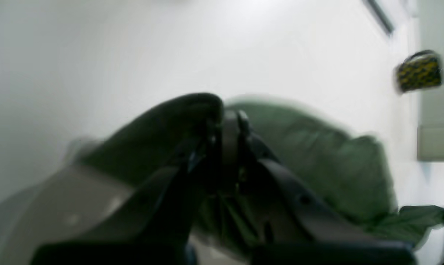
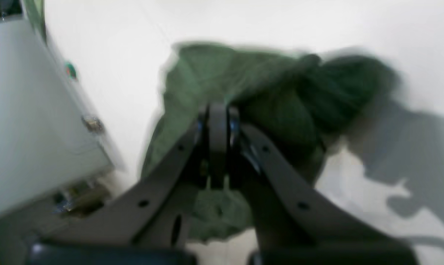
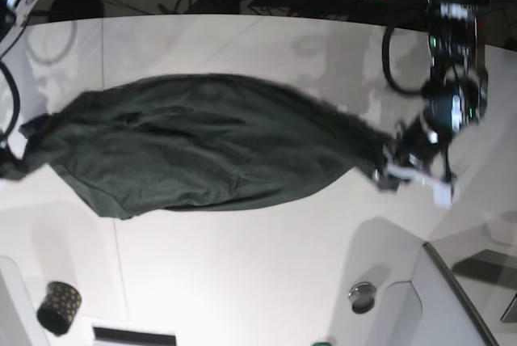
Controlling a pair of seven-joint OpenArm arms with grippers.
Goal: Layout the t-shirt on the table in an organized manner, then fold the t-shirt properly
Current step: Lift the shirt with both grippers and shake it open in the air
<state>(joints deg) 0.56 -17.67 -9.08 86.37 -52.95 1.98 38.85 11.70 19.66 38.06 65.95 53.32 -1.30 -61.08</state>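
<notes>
White table point(image 3: 258, 281): both closed hands pinch the t-shirt point(image 3: 202, 148) ends.

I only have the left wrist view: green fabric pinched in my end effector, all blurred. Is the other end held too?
Observer: Yes. The right end effector is shut on the t-shirt's opposite end.
Operator: How does the shirt lie overall?
Observer: In the base view it stretches sideways across the table from there to the left end effector, gathered narrow at both ends, wider in the middle.
</notes>
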